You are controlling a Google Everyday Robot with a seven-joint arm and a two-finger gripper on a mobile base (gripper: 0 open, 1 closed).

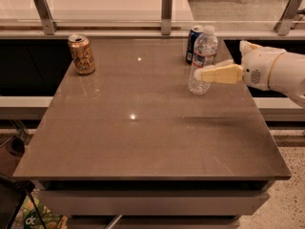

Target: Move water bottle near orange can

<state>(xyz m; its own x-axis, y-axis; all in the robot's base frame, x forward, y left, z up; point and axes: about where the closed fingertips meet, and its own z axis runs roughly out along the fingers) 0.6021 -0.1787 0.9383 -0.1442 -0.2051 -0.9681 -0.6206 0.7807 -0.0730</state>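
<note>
The water bottle (203, 56) stands upright at the back right of the brown table (143, 137), clear with a white cap and a label band. My gripper (206, 70) reaches in from the right at the bottle's lower half. It is open, with the near finger (219, 74) crossing in front of the bottle and the other mostly hidden behind it. The orange can (82, 54) stands upright at the back left of the table, far from the bottle.
A dark blue can (192, 42) stands just behind and to the left of the bottle, close to it. A rail with metal posts (167, 6) runs along the table's back edge. The floor drops away past the right edge (267, 128).
</note>
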